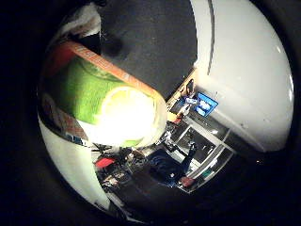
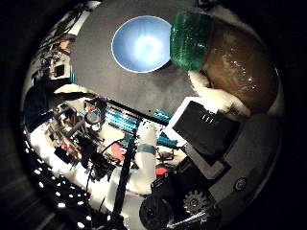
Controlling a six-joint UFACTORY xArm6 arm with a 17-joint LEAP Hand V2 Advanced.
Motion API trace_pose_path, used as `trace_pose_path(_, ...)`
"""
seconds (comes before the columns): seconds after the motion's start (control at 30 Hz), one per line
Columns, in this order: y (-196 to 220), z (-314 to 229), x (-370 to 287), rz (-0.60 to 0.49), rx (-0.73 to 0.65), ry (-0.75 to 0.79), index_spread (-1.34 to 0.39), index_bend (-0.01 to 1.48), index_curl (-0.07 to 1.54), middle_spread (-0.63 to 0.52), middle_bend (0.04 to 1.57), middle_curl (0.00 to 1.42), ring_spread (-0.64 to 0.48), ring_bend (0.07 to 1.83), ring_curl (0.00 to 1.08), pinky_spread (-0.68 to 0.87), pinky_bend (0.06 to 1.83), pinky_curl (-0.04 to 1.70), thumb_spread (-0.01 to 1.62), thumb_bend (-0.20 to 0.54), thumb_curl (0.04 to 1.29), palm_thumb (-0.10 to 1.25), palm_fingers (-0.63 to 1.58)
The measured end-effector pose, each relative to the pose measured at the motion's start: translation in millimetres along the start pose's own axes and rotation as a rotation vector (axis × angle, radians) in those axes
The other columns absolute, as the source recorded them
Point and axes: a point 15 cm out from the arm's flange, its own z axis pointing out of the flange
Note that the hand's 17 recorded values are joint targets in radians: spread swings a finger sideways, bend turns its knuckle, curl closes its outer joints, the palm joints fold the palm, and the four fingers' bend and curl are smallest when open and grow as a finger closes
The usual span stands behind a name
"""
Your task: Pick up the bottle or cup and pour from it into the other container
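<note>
Thumb-side palm view, item one: bottle [image 2: 225,57], brown contents, green ribbed cap [image 2: 191,40]. It lies close against the palm and fills one side of the view. The long axis runs from the brown body out to the cap, and the cap end points toward item two.

Item two: bowl [image 2: 142,43], pale blue, round, mouth up, apparently empty. It sits on a dark grey table [image 2: 96,52]. The cap reaches the bowl's rim in this view; height above the rim cannot be judged.

Item three: hand [image 2: 211,129], white and black parts. White finger sections press against the bottle's body just beside the cap, so the fingers appear curled round the bottle in a grasp.

Little-finger-side palm view: the bottle's green and orange label sits very near the camera, with the dark table and a white rounded part of the hand behind it.

Status, by judgement: bottle lifted and carried to the bowl, lying near horizontal; no liquid visible in the bowl, cap apparently on.

Governing relation: cap end nearest the bowl, so further tilt along that axis would bring the mouth over the blue interior.

Background: cluttered room, shelving, unrelated.
</note>
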Motion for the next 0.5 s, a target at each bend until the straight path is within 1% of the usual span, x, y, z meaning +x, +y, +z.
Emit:
trace_pose_path(0.1,-12.0,-0.5,-9.2,-0.019,-0.015,0.042,-0.19,1.16,0.79,-0.1,1.37,0.73,-0.18,1.45,0.66,-0.23,1.21,1.04,0.35,-0.023,0.95,1.01,1.15)
trace_pose_path(0.5,-48.5,-9.6,-31.2,-0.054,-0.053,0.075,-0.19,1.16,0.79,-0.1,1.36,0.73,-0.18,1.45,0.67,-0.23,1.21,1.05,0.35,-0.023,0.95,1.01,1.15)
